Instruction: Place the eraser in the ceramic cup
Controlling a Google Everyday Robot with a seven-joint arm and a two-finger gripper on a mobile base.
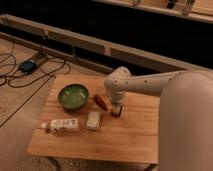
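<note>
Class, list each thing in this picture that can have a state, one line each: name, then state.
Green bowl: upright, looks empty, on the table.
Bottle: lying on its side.
White block: lying flat.
Red oblong item: lying flat beside the bowl.
Pincer: down at the table, right of the red item.
Small dark thing under the pincer: too hidden to name.

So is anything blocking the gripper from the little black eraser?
Nothing visible does. The gripper hangs right over the eraser. The red item lies just beside them, not between, and the green bowl sits farther off.
</note>
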